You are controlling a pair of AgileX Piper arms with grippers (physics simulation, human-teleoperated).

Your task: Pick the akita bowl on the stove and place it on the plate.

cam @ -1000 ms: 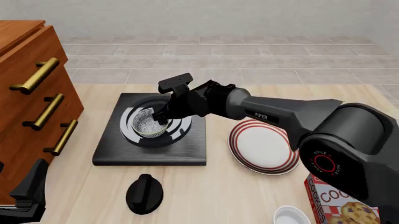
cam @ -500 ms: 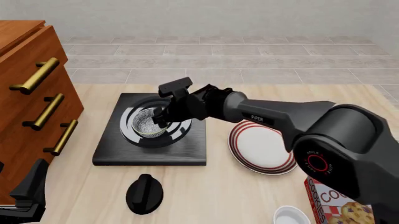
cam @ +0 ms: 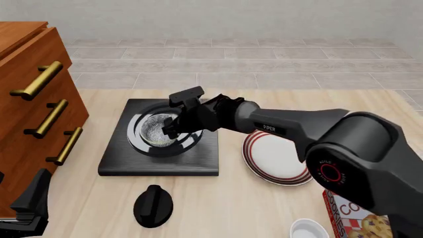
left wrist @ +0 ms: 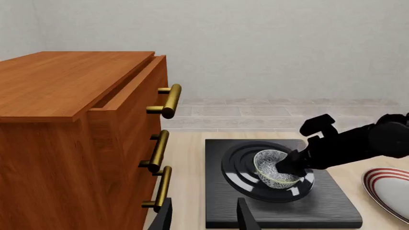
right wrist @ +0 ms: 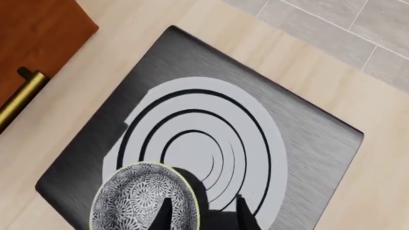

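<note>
The akita bowl [cam: 152, 130], speckled grey-white inside, is over the ringed burner of the black stove [cam: 198, 159]. My right gripper [cam: 169, 131] is open astride the bowl's right rim, one finger inside and one outside the dark wall. The right wrist view shows the bowl [right wrist: 137, 199] close to the camera, off the centre of the burner rings of the stove [right wrist: 307, 143], between my fingers [right wrist: 164, 214]. The red-ringed plate [cam: 278, 156] lies right of the stove. My left gripper [left wrist: 204, 220] hangs open near the table's front left, holding nothing.
A wooden drawer cabinet [cam: 33, 109] with brass handles stands left of the stove. A black knob [cam: 153, 206] lies in front of the stove. A plain white bowl [cam: 309, 230] and a cookie box [cam: 360, 218] sit at the front right.
The right gripper's wrist has lowered and turned over the bowl. The bowl has not moved noticeably over the burner. The left arm has not moved.
</note>
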